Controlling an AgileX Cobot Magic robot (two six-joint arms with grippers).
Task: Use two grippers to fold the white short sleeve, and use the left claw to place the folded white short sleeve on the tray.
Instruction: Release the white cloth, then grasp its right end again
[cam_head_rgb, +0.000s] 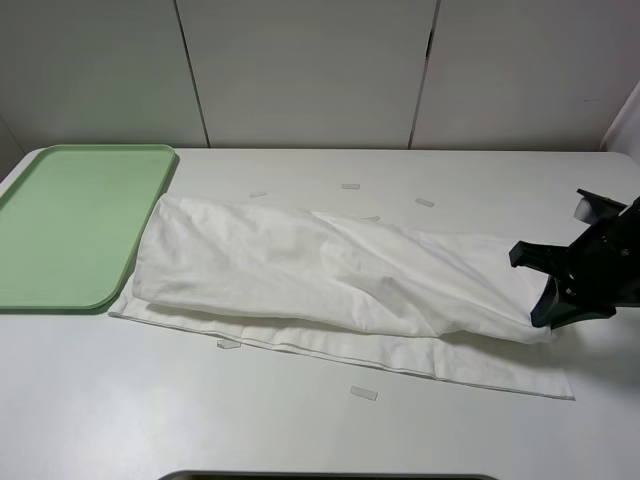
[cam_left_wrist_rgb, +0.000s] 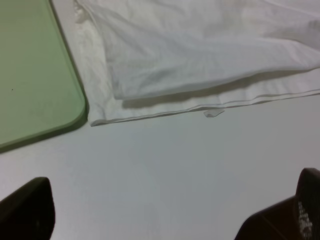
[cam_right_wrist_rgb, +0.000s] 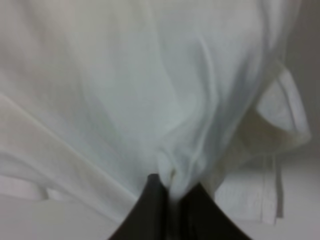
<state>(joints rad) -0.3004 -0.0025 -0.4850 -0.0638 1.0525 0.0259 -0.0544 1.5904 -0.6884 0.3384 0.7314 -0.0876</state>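
At the right end of the bench (cam_head_rgb: 300, 430), the right gripper (cam_head_rgb: 547, 312) meets the far end of the white short sleeve (cam_head_rgb: 330, 280). The shirt lies doubled lengthwise into a long band across the bench, with its upper layer rumpled and a flat lower edge showing along the near side. In the right wrist view, which is soft and blurred, the black fingers (cam_right_wrist_rgb: 150, 200) appear clenched on a small bunch of cloth that rises between them, and the rest of the shirt spreads away beyond.

The shirt's other end reaches the tray (cam_head_rgb: 60, 220), and its corner sits just beside the tray's rounded rim. The left gripper (cam_left_wrist_rgb: 175, 200) hangs over bare bench with its fingers (cam_left_wrist_rgb: 27, 210) spread wide and released, holding nothing. The shirt's hemmed edge lies well apart from them. A small pale strip (cam_head_rgb: 364, 393) rests on the bench near that edge.
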